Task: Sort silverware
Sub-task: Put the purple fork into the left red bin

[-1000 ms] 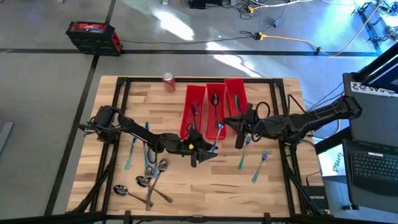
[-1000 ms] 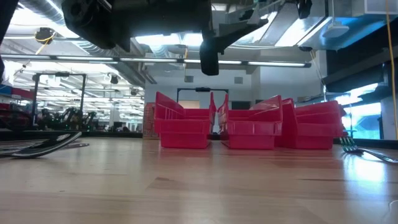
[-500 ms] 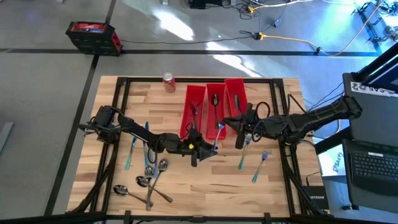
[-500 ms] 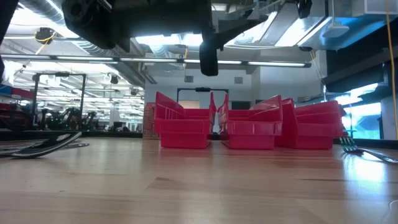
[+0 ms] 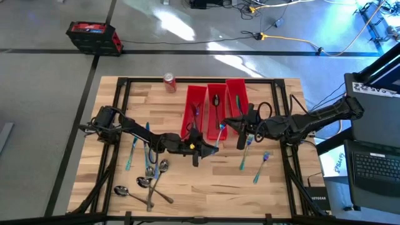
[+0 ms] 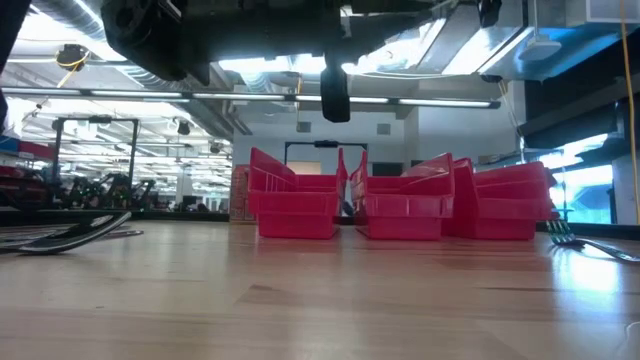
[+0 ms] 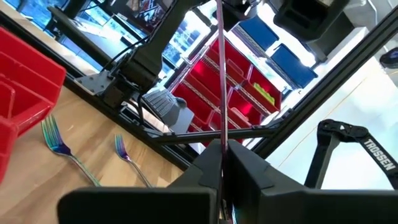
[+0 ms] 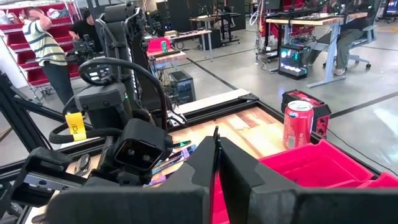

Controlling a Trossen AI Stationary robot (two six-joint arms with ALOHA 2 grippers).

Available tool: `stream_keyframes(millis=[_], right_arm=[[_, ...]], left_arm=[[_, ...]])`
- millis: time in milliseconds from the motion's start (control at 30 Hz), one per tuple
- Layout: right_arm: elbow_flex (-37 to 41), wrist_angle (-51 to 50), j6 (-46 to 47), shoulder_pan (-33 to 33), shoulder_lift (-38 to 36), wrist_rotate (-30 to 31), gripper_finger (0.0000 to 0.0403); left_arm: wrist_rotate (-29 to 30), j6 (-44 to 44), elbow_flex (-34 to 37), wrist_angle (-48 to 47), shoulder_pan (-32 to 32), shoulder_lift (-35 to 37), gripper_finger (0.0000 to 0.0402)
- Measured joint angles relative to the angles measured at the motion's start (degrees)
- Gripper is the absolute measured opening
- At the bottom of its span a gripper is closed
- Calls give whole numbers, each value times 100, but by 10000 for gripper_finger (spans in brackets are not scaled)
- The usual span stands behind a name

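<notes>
My left gripper (image 5: 209, 149) (image 7: 222, 146) hangs above the table just near of the three red bins (image 5: 195, 94) and is shut on a slim purple-tinted piece of silverware (image 7: 220, 74), seen edge-on. Which kind of piece it is I cannot tell. My right gripper (image 5: 239, 139) (image 8: 216, 146) hovers shut beside the right bin's near end. Loose teal forks (image 5: 132, 150) (image 5: 245, 156) (image 5: 261, 167) and dark spoons (image 5: 153, 178) lie flat on the wood. The bins hold a few pieces, among them a spoon (image 5: 215, 100) in the middle bin. My left gripper pinches the slim piece (image 7: 221, 134) between its two fingers. The piece runs along the fingers and sticks out far past their tips, toward the right arm. It is clear of the table. The fingers hide the gripped end.
A red soda can (image 5: 169, 82) stands at the far edge, left of the bins. A black frame (image 5: 119, 125) runs along the table's sides. A laptop (image 5: 375, 165) sits off the right edge. People (image 8: 40, 43) stand in the room beyond. Bare wood lies near the front edge (image 5: 206, 187).
My left gripper has shut: its fingers stood wide apart a second ago and are together now on the slim piece. Both arms have kept their places.
</notes>
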State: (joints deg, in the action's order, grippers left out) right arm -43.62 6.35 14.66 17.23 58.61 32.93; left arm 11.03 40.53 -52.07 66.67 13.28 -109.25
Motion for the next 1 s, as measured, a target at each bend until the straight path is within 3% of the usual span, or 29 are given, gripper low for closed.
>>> stream_keyframes(millis=[233,700,1000], right_arm=[[0,-80,-21,0,-2,115,13],[7,-42,-18,0,-223,664,198],[7,-168,-142,4,-668,758,254]], left_arm=[[123,37,0,-10,0,0,1],[423,121,-4,16,9,7,0],[415,146,58,-4,11,15,0]])
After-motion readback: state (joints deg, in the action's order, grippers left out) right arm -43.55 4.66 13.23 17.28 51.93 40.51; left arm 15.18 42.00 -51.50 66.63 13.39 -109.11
